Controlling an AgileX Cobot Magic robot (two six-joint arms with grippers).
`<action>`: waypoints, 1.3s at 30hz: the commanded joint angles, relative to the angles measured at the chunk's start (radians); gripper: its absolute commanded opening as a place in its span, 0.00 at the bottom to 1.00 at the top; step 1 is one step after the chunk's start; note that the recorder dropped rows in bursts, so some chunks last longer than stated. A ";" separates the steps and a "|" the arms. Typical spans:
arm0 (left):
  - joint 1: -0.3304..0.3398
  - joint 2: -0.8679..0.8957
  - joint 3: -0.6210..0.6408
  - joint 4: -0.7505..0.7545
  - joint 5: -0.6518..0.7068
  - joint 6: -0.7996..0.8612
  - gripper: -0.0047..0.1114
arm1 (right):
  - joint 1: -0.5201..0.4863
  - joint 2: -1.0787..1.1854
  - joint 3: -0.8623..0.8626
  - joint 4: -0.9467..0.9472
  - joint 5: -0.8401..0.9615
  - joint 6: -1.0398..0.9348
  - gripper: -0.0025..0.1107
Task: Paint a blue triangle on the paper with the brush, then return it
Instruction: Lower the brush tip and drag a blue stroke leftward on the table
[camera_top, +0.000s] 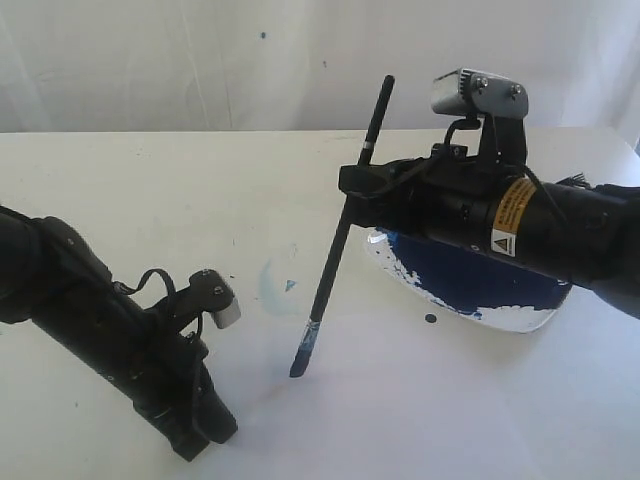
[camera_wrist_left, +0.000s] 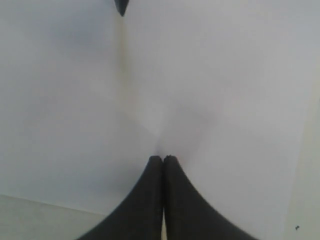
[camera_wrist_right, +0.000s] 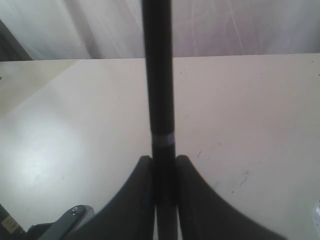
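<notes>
Near the tabletop's (camera_top: 120, 170) front edge, the left gripper (camera_wrist_left: 163, 158) is lying low over the paper (camera_wrist_left: 225, 100), jaws pressed together and empty. Toward the middle, the right gripper (camera_top: 352, 184) is clamping the brush (camera_top: 338, 245) by its handle, tilted, bristles down at the paper. Beyond, toward the right edge, a paint dish (camera_top: 540, 320) is sitting.

A cream desk (camera_top: 150, 170) stands before a white curtain (camera_top: 180, 60). On its right side lies a clear dish (camera_top: 530, 318) pooled with dark navy paint (camera_top: 500, 285). A small dark speck (camera_top: 430, 319) sits just beside the dish's rim. A faint pale-blue smudge (camera_top: 268, 285) lies well apart.
</notes>
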 joint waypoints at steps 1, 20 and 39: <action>0.001 0.001 0.008 -0.006 0.008 0.003 0.04 | 0.001 0.000 0.004 0.009 0.029 -0.015 0.02; 0.001 0.001 0.008 -0.006 0.008 0.003 0.04 | -0.001 -0.003 0.004 0.072 0.081 -0.142 0.02; 0.001 0.001 0.008 -0.006 0.012 0.003 0.04 | -0.001 -0.079 0.004 0.233 0.252 -0.418 0.02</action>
